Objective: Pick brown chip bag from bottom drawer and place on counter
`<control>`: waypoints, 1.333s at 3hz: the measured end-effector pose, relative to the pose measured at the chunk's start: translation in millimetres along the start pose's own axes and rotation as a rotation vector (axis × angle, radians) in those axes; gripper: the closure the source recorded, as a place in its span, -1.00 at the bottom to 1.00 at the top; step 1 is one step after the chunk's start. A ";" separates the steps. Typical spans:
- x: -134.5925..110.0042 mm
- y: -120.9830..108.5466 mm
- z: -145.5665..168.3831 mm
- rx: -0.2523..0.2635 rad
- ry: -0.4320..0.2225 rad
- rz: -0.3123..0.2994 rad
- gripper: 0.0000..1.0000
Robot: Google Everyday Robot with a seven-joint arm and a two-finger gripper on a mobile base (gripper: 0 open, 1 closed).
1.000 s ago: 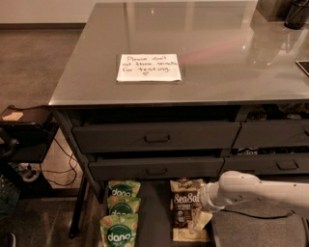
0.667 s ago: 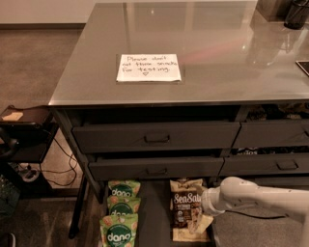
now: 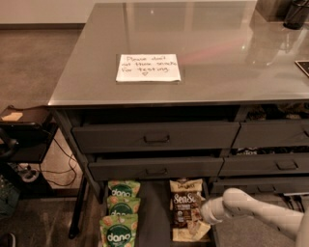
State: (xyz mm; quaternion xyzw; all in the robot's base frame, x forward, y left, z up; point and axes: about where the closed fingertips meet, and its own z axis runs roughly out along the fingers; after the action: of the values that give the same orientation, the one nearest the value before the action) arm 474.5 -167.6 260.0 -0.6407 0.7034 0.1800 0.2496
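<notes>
The brown chip bag [image 3: 185, 209] lies flat in the open bottom drawer [image 3: 154, 212], with its white "Sea Salt" lettering facing up and its cream ends at top and bottom. My white arm reaches in from the lower right. My gripper [image 3: 204, 212] is at the bag's right edge, low over the drawer. The counter [image 3: 217, 43] is above, with the white handwritten note [image 3: 148, 67] on it.
Three green "dang" bags [image 3: 120, 207] lie in the drawer's left half. Two closed grey drawer fronts with handles [image 3: 157, 139] sit above, with more drawers on the right. A small dark side shelf [image 3: 24, 123] stands at the left. A dark object [image 3: 295, 13] stands on the counter's far right.
My arm has dropped lower and shifted slightly right, closer to the drawer floor beside the bag. The bag has not moved.
</notes>
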 end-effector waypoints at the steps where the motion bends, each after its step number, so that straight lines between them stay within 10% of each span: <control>1: 8.1 -5.1 8.9 0.008 -0.004 -0.002 -1.00; 4: 6.4 -24.7 44.1 0.086 -0.130 -0.211 -1.00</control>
State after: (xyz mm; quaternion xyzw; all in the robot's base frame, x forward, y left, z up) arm 504.0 -150.3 222.1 -0.6869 0.6214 0.1637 0.3394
